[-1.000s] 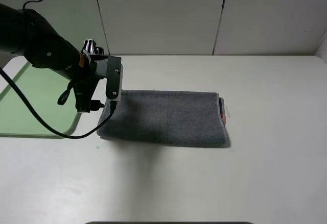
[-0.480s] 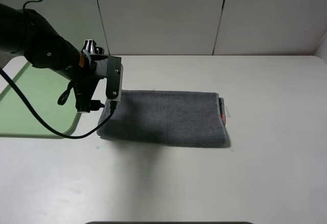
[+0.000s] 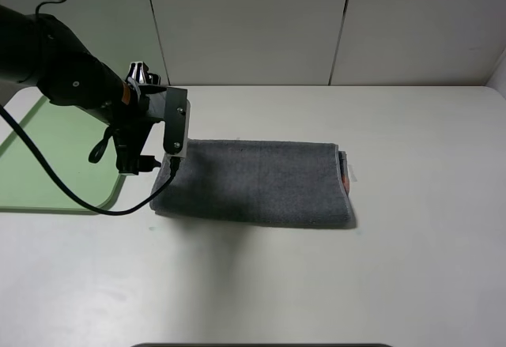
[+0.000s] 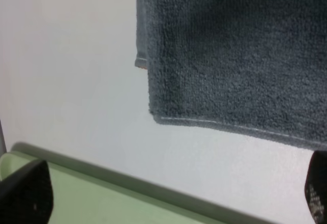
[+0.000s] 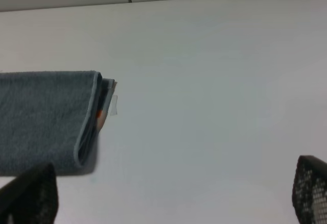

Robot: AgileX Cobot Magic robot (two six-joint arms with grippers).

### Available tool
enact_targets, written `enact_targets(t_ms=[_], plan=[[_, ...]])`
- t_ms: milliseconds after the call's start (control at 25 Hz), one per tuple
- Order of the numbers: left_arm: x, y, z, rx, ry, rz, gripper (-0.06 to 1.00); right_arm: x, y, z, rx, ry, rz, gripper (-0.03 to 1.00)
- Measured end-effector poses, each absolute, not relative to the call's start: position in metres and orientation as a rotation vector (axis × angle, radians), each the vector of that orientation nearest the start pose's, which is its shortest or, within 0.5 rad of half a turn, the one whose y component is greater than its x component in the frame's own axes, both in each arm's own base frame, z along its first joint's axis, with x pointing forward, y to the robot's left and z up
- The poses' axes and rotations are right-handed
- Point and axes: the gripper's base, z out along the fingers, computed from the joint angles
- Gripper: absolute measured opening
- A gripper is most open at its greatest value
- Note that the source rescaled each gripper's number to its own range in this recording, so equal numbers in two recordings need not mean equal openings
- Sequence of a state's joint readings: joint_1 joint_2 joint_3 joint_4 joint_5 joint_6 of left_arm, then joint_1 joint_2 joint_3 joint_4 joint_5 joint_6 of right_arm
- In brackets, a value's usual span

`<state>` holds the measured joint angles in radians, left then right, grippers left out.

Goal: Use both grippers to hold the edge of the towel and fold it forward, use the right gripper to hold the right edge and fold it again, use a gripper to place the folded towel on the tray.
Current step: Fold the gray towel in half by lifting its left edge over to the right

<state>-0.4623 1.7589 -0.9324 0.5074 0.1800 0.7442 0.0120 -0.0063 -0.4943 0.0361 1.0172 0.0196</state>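
Observation:
The dark grey towel [image 3: 257,182] lies folded in a long band on the white table. Its right end shows stacked layers with an orange tag [image 5: 100,114]. My left gripper [image 3: 170,161] hovers over the towel's left end, near the tray. In the left wrist view the towel's corner [image 4: 168,109] lies ahead of the gripper [image 4: 171,196], whose fingertips stand wide apart and empty. The right arm is out of the exterior high view. In the right wrist view my right gripper [image 5: 171,191] is open and empty, with the towel's right end [image 5: 46,117] ahead of it.
The light green tray [image 3: 47,157] sits at the table's left edge, just left of the towel; its rim shows in the left wrist view [image 4: 102,183]. A white panelled wall [image 3: 316,23] backs the table.

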Motion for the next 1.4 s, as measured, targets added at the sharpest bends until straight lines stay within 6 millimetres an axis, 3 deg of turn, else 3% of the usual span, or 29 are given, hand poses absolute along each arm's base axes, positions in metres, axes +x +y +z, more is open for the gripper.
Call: enact_targets(t_ms=[200, 840, 1200, 1400], plan=[[0.314, -0.148, 0.17, 1.798, 1.749, 0.406, 1.0, -0.004, 0.003, 0.279, 0.007, 2.001, 0.063, 1.0], [0.312, -0.146, 0.168, 1.345, 2.144, 0.237, 1.0, -0.004, 0.003, 0.279, 0.007, 2.001, 0.063, 1.0], [0.315, -0.176, 0.205, 1.16, 2.31, 0.211, 1.0, -0.004, 0.003, 0.279, 0.007, 2.0, 0.063, 1.0], [0.315, -0.187, 0.217, 0.938, 2.419, 0.096, 1.0, -0.004, 0.003, 0.279, 0.007, 2.0, 0.063, 1.0]])
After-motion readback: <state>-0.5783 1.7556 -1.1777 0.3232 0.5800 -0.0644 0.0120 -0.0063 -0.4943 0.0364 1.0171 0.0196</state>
